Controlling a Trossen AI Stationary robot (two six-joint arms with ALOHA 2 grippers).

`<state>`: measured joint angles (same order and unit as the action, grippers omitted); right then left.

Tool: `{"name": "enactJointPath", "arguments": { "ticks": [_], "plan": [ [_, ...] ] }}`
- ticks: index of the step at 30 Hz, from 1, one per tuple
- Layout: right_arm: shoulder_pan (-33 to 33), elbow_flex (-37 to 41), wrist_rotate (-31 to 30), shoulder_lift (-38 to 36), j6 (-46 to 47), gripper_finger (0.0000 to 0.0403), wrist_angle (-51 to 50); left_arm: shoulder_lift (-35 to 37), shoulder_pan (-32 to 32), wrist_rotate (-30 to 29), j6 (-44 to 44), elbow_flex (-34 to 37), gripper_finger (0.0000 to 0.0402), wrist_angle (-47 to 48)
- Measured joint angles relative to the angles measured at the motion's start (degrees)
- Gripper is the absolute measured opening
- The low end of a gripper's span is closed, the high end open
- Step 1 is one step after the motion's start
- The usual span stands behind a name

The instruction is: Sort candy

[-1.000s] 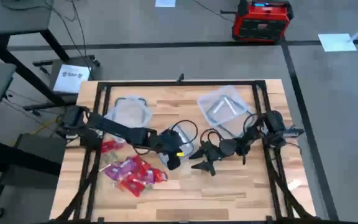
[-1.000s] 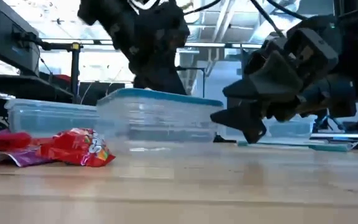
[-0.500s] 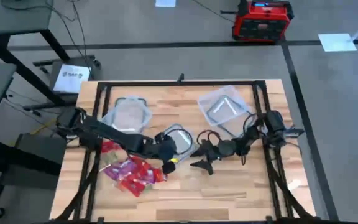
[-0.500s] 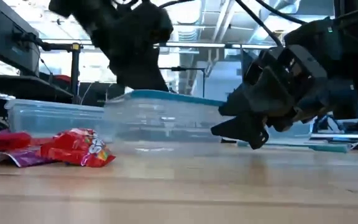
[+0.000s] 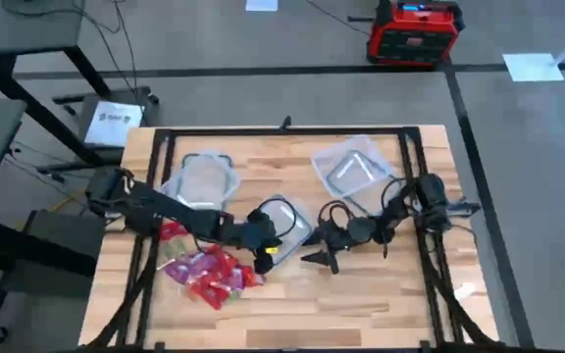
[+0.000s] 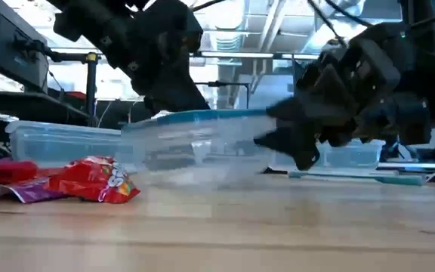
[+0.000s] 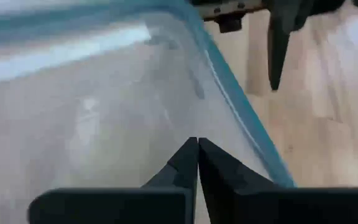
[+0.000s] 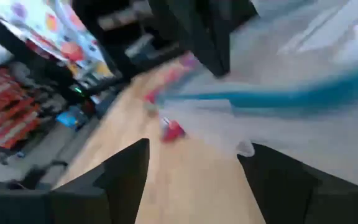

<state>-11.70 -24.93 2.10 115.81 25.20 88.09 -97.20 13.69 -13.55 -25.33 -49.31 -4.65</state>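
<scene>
Near the table's middle, the left gripper (image 5: 263,257) sat with fingers pressed tight together, nothing pinched between them, its tip against or just over the clear tub (image 5: 284,223); whether it truly touched the wall could not be told. Just beside the tub's other side, the right gripper (image 5: 319,259) hung with its fingers spread wide and empty, pointed at the tub's rim; in the low view the tub (image 6: 195,143) looked tilted, one edge higher than the other.

The candy (image 5: 209,273) lay in a loose heap on the wood toward the front left, near the left gripper, none seen in any tub; two further tubs stood at the back, one left (image 5: 204,176), one right (image 5: 346,167).

Risks, as judged: a closed left gripper pushing a light, tilted tub could tip or skate it away; the right fingers might close beside the rim rather than around it; both grippers stood close, so a clash seemed possible; the left arm's sweep could scatter the heap.
</scene>
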Motion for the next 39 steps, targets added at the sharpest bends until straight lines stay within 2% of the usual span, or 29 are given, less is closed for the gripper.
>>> {"name": "enactJointPath", "arguments": {
  "ticks": [10,12,15,19,21,25,28,31,34,37,39],
  "plan": [
    [0.4,-3.9,7.5,0.0,0.2,0.0198,-2.2,0.1,-1.0,0.3,-2.9,0.1,0.0000,0.1],
    [0.5,-4.7,9.9,0.0,1.4,0.0188,0.2,0.0,-1.1,-0.1,-3.7,0.0,0.0000,0.0],
    [1.3,-5.4,13.2,-0.2,4.4,0.0168,0.9,0.0,-1.2,-0.5,-4.5,0.0,0.0000,0.5],
    [1.6,-5.2,13.7,-0.2,10.1,0.0145,0.1,0.0,-1.2,-0.4,-4.9,0.0,0.0000,0.5],
    [1.6,-4.0,14.6,-0.4,13.8,0.0139,-1.8,-0.2,-1.2,-0.6,-4.9,0.0,0.0000,-0.4],
    [1.0,-1.1,22.3,-1.3,19.6,0.0136,-4.1,0.0,-1.3,-1.8,-4.9,-0.3,0.0000,-0.7],
    [-0.2,-0.1,22.7,-4.5,21.5,0.0132,-5.9,0.6,-1.3,-1.5,-3.0,-1.9,0.0000,0.7],
    [-1.3,-0.8,21.0,-10.0,20.3,0.0123,-13.5,1.6,-1.3,-1.1,0.4,-5.6,0.0000,5.6],
    [-1.4,-4.3,18.3,-16.8,16.0,0.0114,-25.1,3.4,-1.4,-0.7,3.4,-11.0,0.0000,17.6],
    [-1.3,-10.6,12.9,-23.2,7.4,0.0111,-43.5,5.6,-1.3,-1.3,3.9,-17.7,0.0000,31.0],
    [-1.4,-15.9,7.0,-25.8,0.0,0.0111,-57.1,7.1,-0.8,-4.3,4.7,-21.1,0.0000,37.9]
  ]
}}
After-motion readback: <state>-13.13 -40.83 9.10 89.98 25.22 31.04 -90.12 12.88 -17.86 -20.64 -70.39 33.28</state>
